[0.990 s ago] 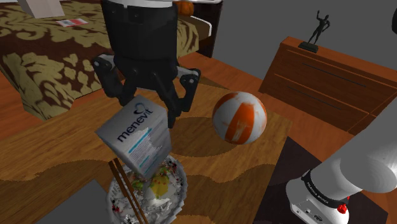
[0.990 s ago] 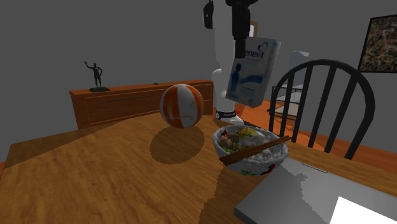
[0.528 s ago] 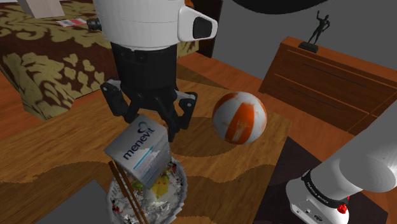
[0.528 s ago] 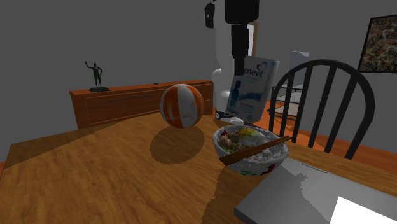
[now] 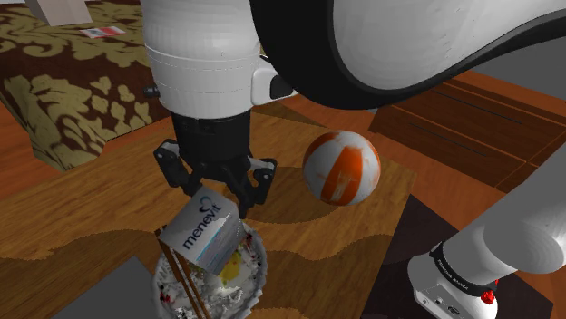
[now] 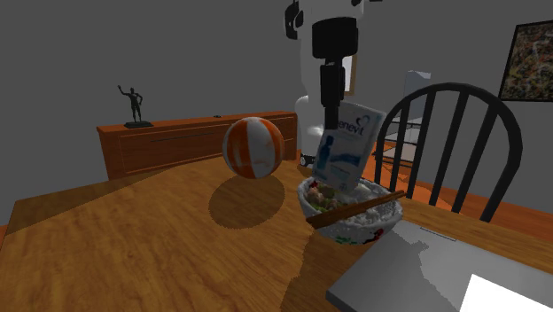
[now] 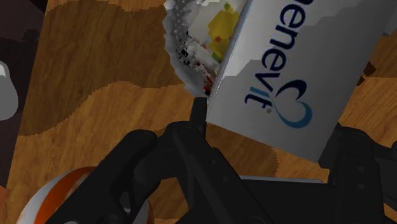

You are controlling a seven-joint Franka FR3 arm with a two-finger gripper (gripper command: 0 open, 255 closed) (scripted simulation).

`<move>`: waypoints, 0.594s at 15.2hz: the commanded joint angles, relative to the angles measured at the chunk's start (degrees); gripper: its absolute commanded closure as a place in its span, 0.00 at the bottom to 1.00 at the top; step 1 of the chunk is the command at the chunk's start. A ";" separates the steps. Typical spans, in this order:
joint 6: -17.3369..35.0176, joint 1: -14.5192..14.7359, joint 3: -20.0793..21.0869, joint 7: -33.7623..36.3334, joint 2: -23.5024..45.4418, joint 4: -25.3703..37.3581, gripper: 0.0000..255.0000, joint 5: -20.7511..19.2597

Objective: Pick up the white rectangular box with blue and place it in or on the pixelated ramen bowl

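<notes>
A white box with blue "menevit" lettering hangs tilted over the ramen bowl, and my gripper is shut on its upper end. In the second exterior view the box dips its lower corner to the food in the bowl, below the gripper. Brown chopsticks lie across the rim. From the wrist, the box sits clasped between the black fingers, with the bowl beyond it.
An orange and white ball rests on the wooden table close to the bowl. A grey slab lies beside the bowl. A dark chair, a dresser with a statuette and a bed surround the table.
The gripper has come down with the box, from well above the bowl to the bowl's rim. Ball and bowl have stayed in place.
</notes>
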 commanded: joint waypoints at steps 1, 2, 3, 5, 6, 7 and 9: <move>0.65 0.05 0.01 0.06 0.13 -0.63 1.00 -0.09; 0.65 0.06 0.00 0.06 0.14 -0.63 1.00 -0.10; 0.65 0.06 0.00 0.06 0.14 -0.63 1.00 -0.10; 0.65 0.06 0.00 0.06 0.14 -0.63 1.00 -0.10; 0.65 0.07 -0.01 0.06 0.14 -0.63 1.00 -0.10; 0.65 0.07 -0.01 0.06 0.14 -0.63 1.00 -0.10; 0.63 0.09 -0.01 0.09 0.18 -0.59 0.00 -0.14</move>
